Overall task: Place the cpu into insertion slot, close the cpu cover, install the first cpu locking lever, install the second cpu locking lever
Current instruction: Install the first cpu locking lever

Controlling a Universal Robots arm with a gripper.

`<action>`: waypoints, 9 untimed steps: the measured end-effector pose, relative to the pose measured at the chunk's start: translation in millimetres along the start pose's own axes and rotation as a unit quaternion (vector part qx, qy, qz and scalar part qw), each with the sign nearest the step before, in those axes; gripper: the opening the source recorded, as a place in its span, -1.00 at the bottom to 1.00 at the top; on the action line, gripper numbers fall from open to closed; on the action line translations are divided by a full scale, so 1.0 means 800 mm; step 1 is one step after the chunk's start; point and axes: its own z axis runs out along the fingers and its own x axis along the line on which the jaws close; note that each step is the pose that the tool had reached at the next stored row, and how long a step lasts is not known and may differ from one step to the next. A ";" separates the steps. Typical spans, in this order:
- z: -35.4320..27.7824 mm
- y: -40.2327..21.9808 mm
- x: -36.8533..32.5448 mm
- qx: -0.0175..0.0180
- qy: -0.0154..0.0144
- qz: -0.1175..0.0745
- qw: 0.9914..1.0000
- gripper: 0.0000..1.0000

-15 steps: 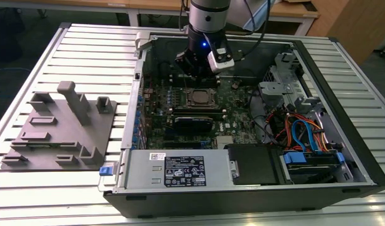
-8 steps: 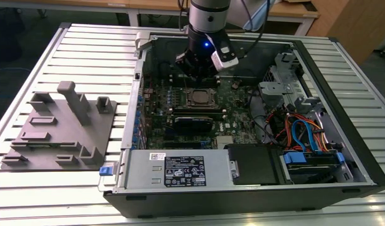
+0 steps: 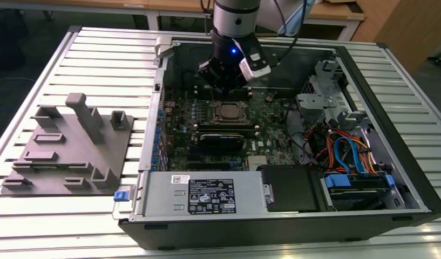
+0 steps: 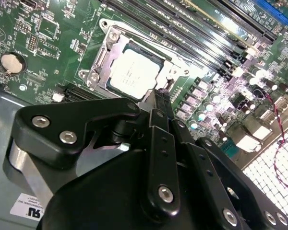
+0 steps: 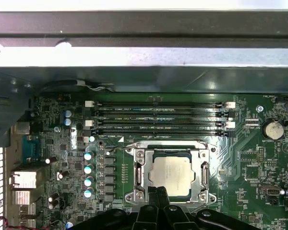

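An open computer case [image 3: 414, 178] lies on its side on the slatted tabletop [image 3: 62, 226], with the green motherboard [image 3: 274, 116] facing up. The arm [image 3: 235, 21] reaches down into the far part of the case, and the gripper [image 3: 220, 93] hangs just above the board.

The insertion slot [image 3: 214, 112] sits near the middle of the motherboard, and the cpu [image 5: 170, 172] [image 4: 133, 74] already lies flat inside it, its dull silver top showing in both wrist views. The cpu cover [image 5: 203, 172] is down: its silvery frame lies around the chip, which shows through the square window. A thin metal locking lever [image 5: 168, 142] runs along the slot's edge beside the long black memory slots [image 5: 158, 120]. I cannot tell whether it is latched.

In the second wrist view the gripper [image 4: 162, 98] has its black fingers [image 4: 159, 143] drawn together into one narrow tip, with nothing seen between them. The tip is at the edge of the cover, just beside the cpu. Whether it touches the metal is unclear.

At the exterior view's left, a grey fixture [image 3: 69, 145] with upright pegs rests on the tabletop, apart from the case. The power supply [image 3: 205, 194] fills the case's near side, and blue and orange cables [image 3: 350, 151] bunch at the exterior view's right.
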 end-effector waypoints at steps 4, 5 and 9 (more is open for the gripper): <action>0.0000 -0.0001 0.0004 0.000 0.000 0.000 1.000 -0.80; 0.0000 -0.0001 0.0004 0.000 0.000 0.000 1.000 -0.80; 0.0000 0.0000 0.0004 0.000 0.000 0.000 1.000 -0.80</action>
